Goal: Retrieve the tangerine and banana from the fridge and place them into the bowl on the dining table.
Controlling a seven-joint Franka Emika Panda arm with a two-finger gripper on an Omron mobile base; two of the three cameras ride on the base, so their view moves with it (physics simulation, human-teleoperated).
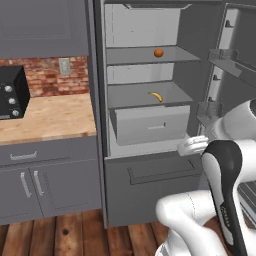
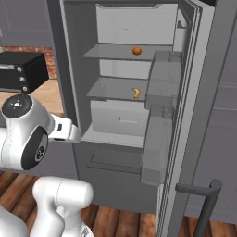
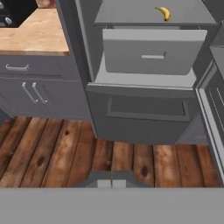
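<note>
Wooden floorboards (image 3: pixel 65 153) run in front of the fridge (image 1: pixel 150 185), whose door (image 2: pixel 185 115) stands swung wide open to the right, its door bins showing in the right base view. Inside, the tangerine (image 1: pixel 158 52) sits alone on the upper pale shelf, towards the right. One shelf below, the banana (image 1: pixel 157 96) lies on its side near the front edge, just above the pale drawer (image 1: pixel 150 124), which is shut. From the hand view, the banana appears at the top, over that same drawer. Left of the fridge, a light wooden bench (image 1: pixel 47 117) over grey drawers and cabinet doors carries a black oven-like appliance (image 1: pixel 12 92) at its far left, against a red brick wall (image 1: pixel 50 75). The white arm (image 1: pixel 220 170) reaches up in front of the fridge's lower section, well short of both fruits. Its end effector (image 3: pixel 111 180) points down at the floor ahead of the fridge, with its fingertips brought together and nothing between them
</note>
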